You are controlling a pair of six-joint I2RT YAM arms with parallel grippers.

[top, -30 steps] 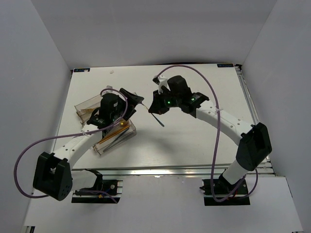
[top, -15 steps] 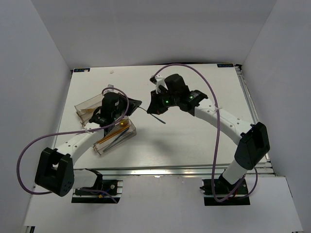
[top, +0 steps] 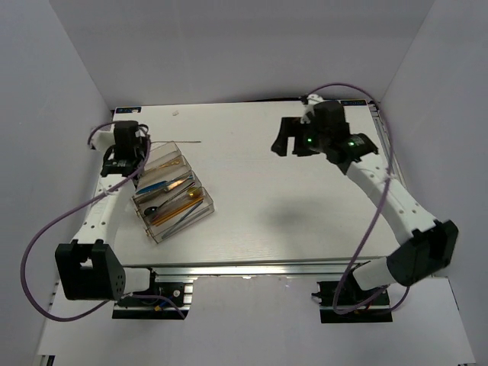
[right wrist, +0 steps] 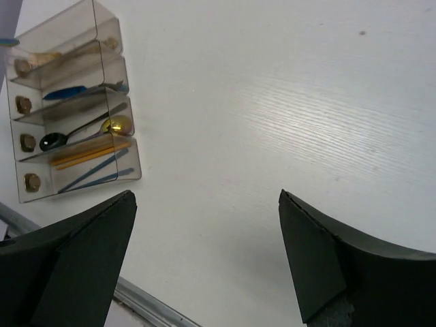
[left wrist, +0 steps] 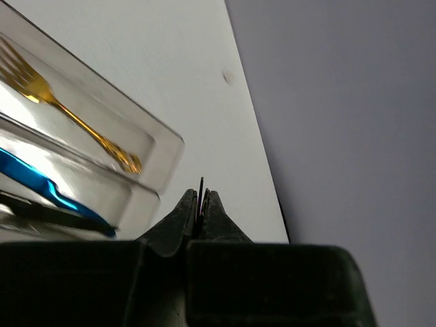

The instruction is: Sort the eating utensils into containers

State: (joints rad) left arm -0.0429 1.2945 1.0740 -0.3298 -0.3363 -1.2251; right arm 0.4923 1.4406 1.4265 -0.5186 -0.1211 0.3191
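From above, you see your left gripper (top: 143, 145) at the far-left corner of the clear organiser tray (top: 207, 207). A thin dark stick (top: 179, 142) runs from it over the table (top: 305, 221), and your right gripper (top: 284, 142) hangs well apart at the far right. In the left wrist view, the fingers are pinched tight on that stick (left wrist: 201, 191), beside the tray's wall (left wrist: 163, 146) and the gold fork (left wrist: 75, 119) in its end compartment. In the right wrist view, your right gripper (right wrist: 206, 197) is spread wide and holds nothing. The tray (right wrist: 109, 30) lies far left, holding a blue utensil (right wrist: 75, 90), a black spoon (right wrist: 54, 141) and gold sticks (right wrist: 88, 153).
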